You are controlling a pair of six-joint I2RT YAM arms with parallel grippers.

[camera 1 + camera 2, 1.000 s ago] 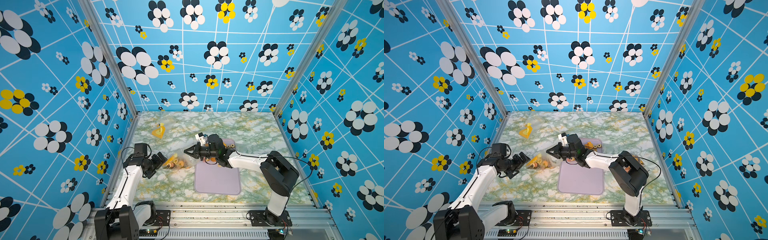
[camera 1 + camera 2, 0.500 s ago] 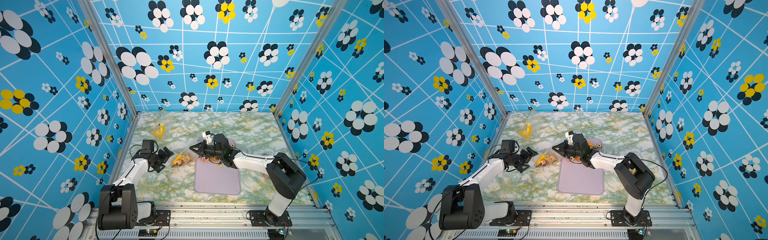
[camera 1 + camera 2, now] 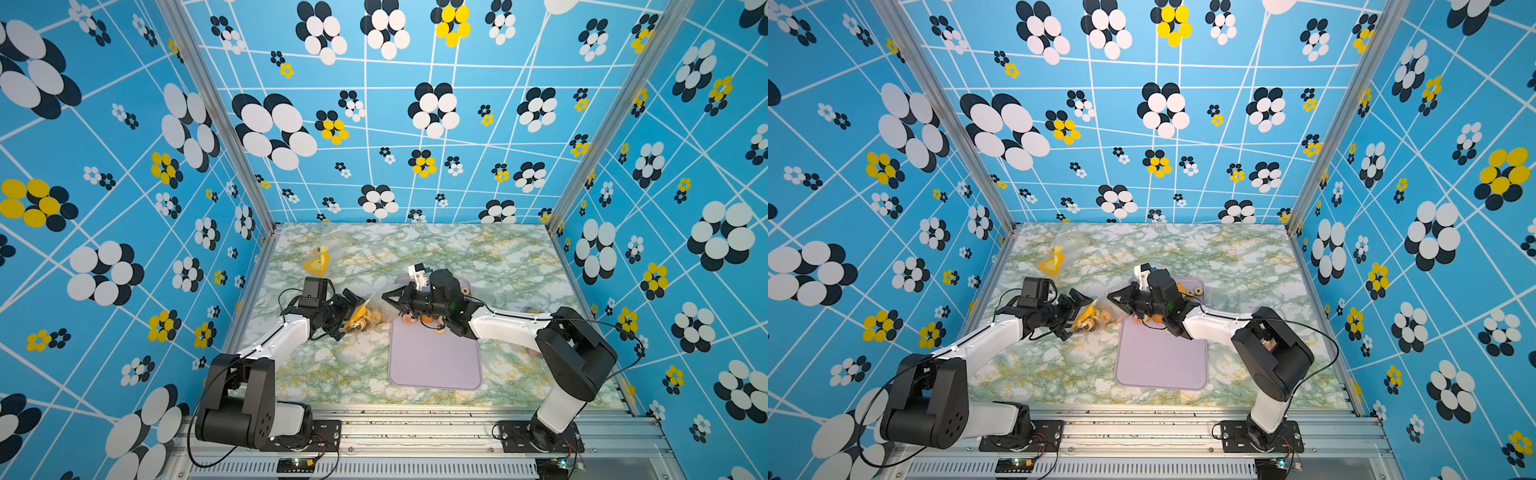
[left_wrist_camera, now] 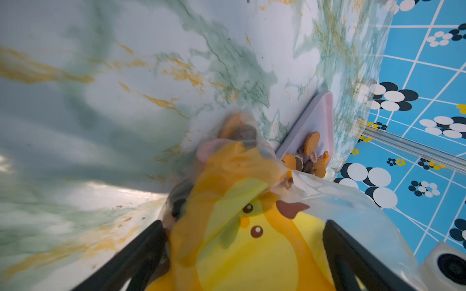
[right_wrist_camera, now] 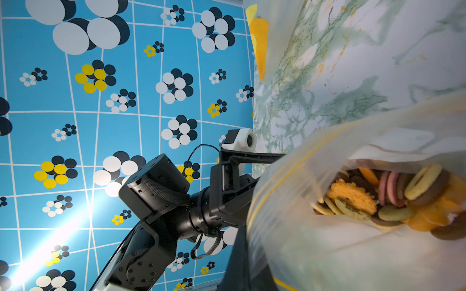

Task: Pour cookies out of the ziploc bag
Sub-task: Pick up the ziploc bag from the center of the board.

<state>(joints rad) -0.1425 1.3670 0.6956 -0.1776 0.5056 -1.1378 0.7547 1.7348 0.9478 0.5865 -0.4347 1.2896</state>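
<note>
**Between both arms, bag lay mouth-first at tray's edge**

On the marbled bench [image 3: 498, 257], a clear zip bag [image 3: 368, 318] lay stretched between the robot's two arms. Its long axis ran across from the left arm to the right. The left fingers [image 4: 136, 254] stood wide apart, straddling the closed bottom end with its yellow chick print. Whether they touched the plastic could not be told. The right fingers [image 3: 388, 297] were pressed together at the opposite end, apparently pinching the rim of the open mouth. That mouth faced the left edge of a lilac tray [image 3: 436, 361].

Cookies [image 5: 378, 199] in orange, dark brown and pink, with some pale ring-shaped rounds, were heaped deep inside the bag in the right wrist view. A small scatter of others lay on the tray beneath the right wrist, with a few more at its far edge. The plastic looked thin and slack, creased around the heap.

Both arms were at the bag, and the left was the nearer to its bottom. The pour looked to turn on that end. The bag sloped down from its mouth, so the heap would likely slide toward the tray only once the bottom rose above the mouth, which called for the left fingers to close first. The job appeared only partly done, with most cookies in the bag.

A second bag [image 3: 318, 259], also printed in yellow, lay flat near the bench's far-left corner, well apart.
</note>
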